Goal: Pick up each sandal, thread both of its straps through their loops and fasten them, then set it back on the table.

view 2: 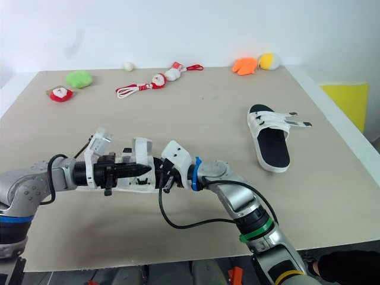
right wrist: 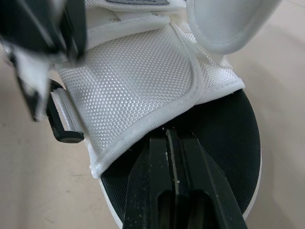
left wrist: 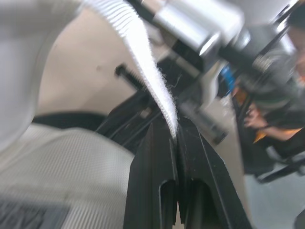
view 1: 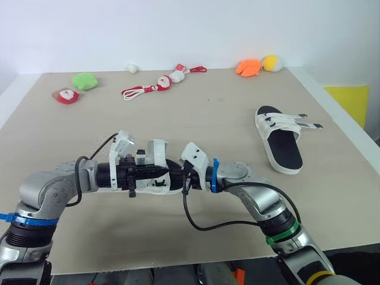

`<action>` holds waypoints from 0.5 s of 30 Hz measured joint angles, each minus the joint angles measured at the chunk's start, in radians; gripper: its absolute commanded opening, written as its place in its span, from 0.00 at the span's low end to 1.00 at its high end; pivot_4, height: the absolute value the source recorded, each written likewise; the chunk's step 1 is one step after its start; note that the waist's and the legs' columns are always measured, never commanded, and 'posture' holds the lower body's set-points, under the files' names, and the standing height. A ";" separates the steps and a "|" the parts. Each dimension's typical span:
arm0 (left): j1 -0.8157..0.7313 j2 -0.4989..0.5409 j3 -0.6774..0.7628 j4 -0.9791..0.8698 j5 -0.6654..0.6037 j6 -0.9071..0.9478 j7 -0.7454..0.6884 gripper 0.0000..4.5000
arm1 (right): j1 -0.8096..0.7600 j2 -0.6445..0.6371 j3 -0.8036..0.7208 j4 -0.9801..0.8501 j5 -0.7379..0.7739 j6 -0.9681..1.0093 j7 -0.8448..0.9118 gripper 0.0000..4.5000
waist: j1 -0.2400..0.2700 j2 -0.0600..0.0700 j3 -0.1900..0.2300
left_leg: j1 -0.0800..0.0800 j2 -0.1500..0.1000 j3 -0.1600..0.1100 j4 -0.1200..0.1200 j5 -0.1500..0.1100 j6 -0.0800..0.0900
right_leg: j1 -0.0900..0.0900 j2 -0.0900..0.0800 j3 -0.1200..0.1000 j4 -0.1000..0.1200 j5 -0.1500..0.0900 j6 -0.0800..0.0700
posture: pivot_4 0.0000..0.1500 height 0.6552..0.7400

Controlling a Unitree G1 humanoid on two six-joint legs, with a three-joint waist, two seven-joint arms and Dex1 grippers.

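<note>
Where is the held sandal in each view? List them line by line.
Left eye view: held sandal low, left of centre.
Right eye view: sandal low left.
Left wrist view: its strap in left gripper.
Right wrist view: just beyond right gripper.
Shared landmark: beige table.

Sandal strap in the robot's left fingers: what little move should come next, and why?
Probably draw the white strap toward the black loop and poke it in: the left gripper pinches the strap, the right gripper holds the sandal, and the loop looks empty.
</note>
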 measured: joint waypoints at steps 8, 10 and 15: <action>-0.009 -0.002 -0.002 0.022 0.026 -0.004 0.000 0.01 | 0.000 0.000 0.001 -0.003 0.000 0.000 0.001 0.00 | 0.000 0.000 0.000 | 0.000 0.000 0.000 0.000 0.000 0.000 | 0.000 0.000 0.000 0.000 0.000 0.001 | 1.00 1.00; -0.005 -0.002 -0.006 0.022 0.027 -0.003 0.000 0.01 | 0.000 0.000 0.001 -0.003 0.000 0.000 0.001 0.00 | 0.000 0.000 0.000 | 0.000 0.000 0.000 0.000 0.000 0.000 | 0.000 0.000 0.000 0.000 0.000 0.001 | 1.00 1.00; 0.017 0.000 -0.017 0.007 0.028 0.000 -0.010 0.01 | 0.001 0.000 0.001 -0.003 0.000 0.001 0.000 0.00 | 0.000 0.000 0.000 | 0.000 0.000 0.000 0.000 0.000 0.000 | 0.000 0.000 0.000 0.000 0.000 0.000 | 1.00 1.00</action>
